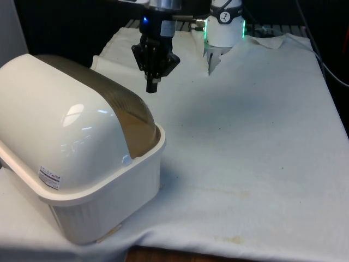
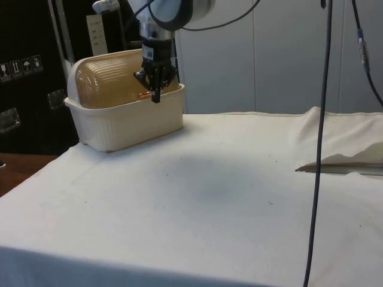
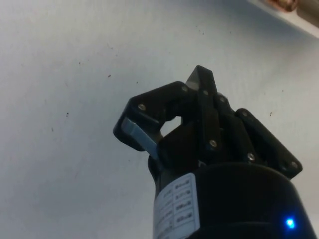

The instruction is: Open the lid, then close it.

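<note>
Gripper hanging clenched and empty beside the shut bread box

The bread box [image 1: 82, 164] is sitting on the tablecloth [image 1: 245, 153], its amber lid [image 2: 111, 78] facing the robot, its long axis lying across that line. Beside the lid's copper handle [image 2: 145, 94], the gripper [image 1: 153, 87] is risking a slip off the thin bar or nudging the box.
</note>
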Robot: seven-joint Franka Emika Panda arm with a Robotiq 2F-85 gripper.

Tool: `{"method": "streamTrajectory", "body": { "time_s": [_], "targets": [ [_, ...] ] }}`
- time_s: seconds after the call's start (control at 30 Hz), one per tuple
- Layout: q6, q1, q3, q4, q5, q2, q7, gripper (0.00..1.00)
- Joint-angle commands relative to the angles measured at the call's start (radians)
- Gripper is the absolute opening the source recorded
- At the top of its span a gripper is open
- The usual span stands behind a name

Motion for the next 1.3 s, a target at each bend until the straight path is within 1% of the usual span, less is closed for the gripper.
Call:
{"method": "streamTrajectory", "body": {
  "time_s": [0.0, 0.13, 0.17, 0.2, 0.23, 0.27, 0.4, 0.47, 0.5, 0.53, 0.7, 0.77, 0.8, 0.83, 1.0, 1.07, 1.1, 1.27],
  "targets": [
    [0.010, 0.007, -0.011, 0.006, -0.014, 0.008, 0.021, 0.00],
    [0.026, 0.004, -0.013, 0.015, -0.010, 0.018, 0.031, 0.00],
    [0.014, 0.000, -0.003, 0.007, 0.000, 0.007, 0.016, 0.00],
    [0.029, 0.003, -0.013, 0.018, -0.008, 0.021, 0.033, 0.00],
    [0.031, 0.003, -0.013, 0.021, -0.007, 0.024, 0.034, 0.00],
    [0.038, 0.000, -0.013, 0.030, -0.002, 0.034, 0.036, 0.00],
    [0.051, -0.003, -0.014, 0.047, 0.005, 0.054, 0.039, 0.00],
    [0.057, -0.004, -0.015, 0.055, 0.009, 0.065, 0.041, 0.00],
    [0.047, -0.001, -0.017, 0.051, 0.003, 0.059, 0.038, 0.00],
    [0.062, -0.005, -0.016, 0.059, 0.011, 0.071, 0.042, 0.00],
    [0.075, -0.008, -0.021, 0.078, 0.014, 0.088, 0.057, 0.00],
    [0.076, -0.009, -0.023, 0.084, 0.014, 0.092, 0.063, 0.00],
    [0.070, -0.006, -0.025, 0.081, 0.007, 0.090, 0.062, 0.00],
    [0.076, -0.009, -0.024, 0.087, 0.014, 0.094, 0.066, 0.00],
    [0.077, -0.009, -0.032, 0.104, 0.012, 0.103, 0.086, 0.00],
    [0.070, -0.007, -0.034, 0.102, 0.007, 0.100, 0.087, 0.00],
    [0.074, -0.009, -0.036, 0.113, 0.011, 0.109, 0.097, 0.00],
    [0.065, -0.009, -0.046, 0.136, 0.010, 0.126, 0.113, 0.00]
  ]
}}
